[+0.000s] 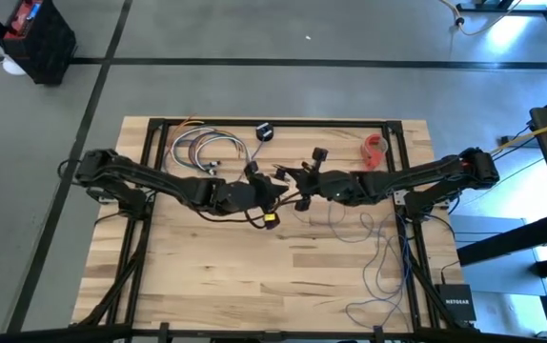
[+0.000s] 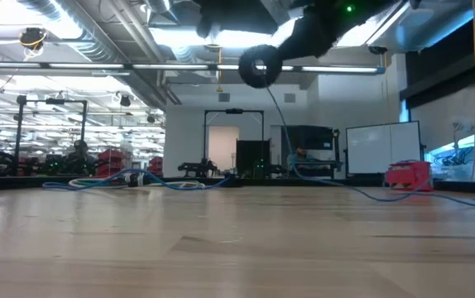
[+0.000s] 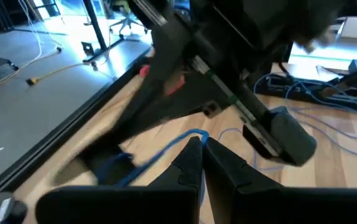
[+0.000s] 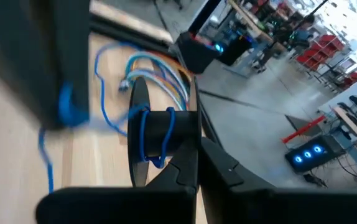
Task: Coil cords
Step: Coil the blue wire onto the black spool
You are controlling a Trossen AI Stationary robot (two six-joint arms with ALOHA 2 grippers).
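A thin blue cord lies in loose loops on the table's right half and rises to the middle of the table. There my two grippers meet above the wood. My right gripper is shut on a black round puck that has a few turns of cord wound around it. In the low view the puck hangs high above the table, with cord running down from it. My left gripper is shut on a stretch of the same cord, close beside the right gripper. My left gripper pinches a single strand of the cord between its two fingertips, coming at it nearly level from the table's left. The strand is lifted clear of the table. My right gripper holds the puck by its side, at the free ends of its fingers, coming nearly level from the table's right. The fingers hide the exact spot. The puck is lifted clear of the table, with cord turns around its middle.
A bundle of grey and coloured cables lies at the far left. A red tape roll sits at the far right. A small black thing lies near the far edge. Black frame rails run along the sides.
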